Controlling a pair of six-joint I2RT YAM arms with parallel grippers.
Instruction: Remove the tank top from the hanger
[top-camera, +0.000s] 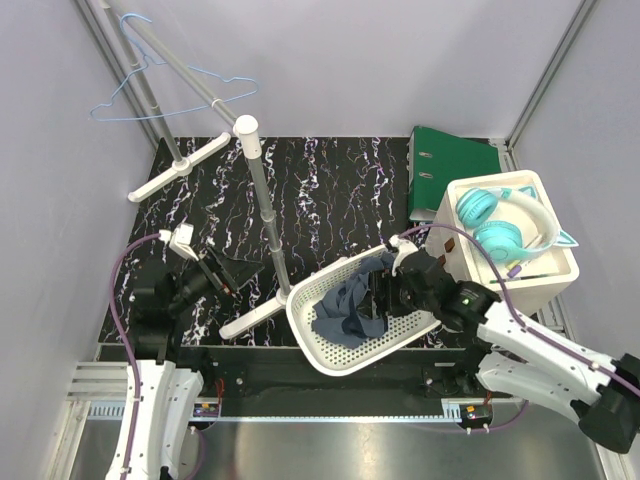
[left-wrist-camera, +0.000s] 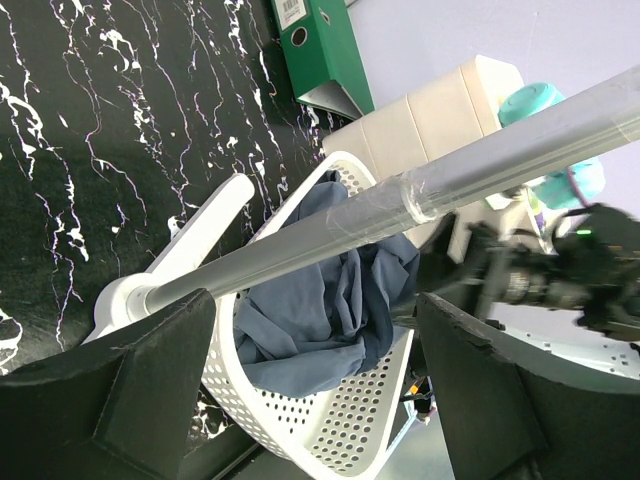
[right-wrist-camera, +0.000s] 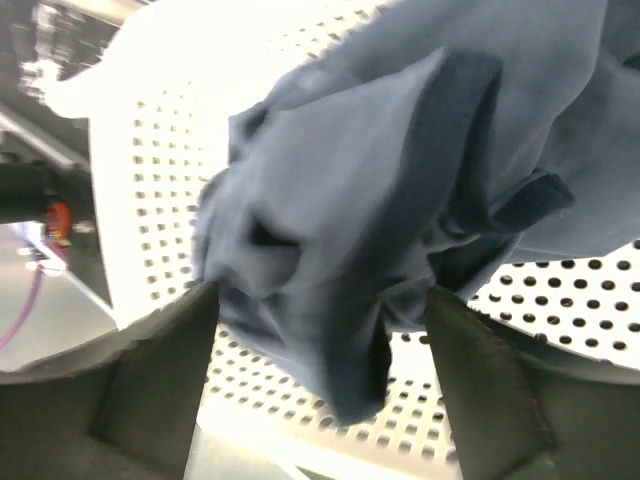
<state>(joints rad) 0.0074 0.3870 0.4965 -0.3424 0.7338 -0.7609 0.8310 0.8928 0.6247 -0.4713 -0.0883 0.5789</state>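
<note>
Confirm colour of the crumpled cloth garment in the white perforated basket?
Dark navy-blue, plain; the crumpled cloth garment shows best in the left wrist view.

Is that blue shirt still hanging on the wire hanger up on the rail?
No. The tank top lies crumpled in the white basket, while the hanger hangs bare.

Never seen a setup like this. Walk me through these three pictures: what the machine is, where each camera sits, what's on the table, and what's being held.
Two robot arms are bolted at the table's near edge. One picture looks down from above; the other two come from cameras on each wrist. On the table stand a clothes stand, a white basket, a green binder and a box with headphones. The tank top lies crumpled in the basket; a blue hanger hangs bare. The right gripper is open over the cloth, the left gripper open and empty.
</note>
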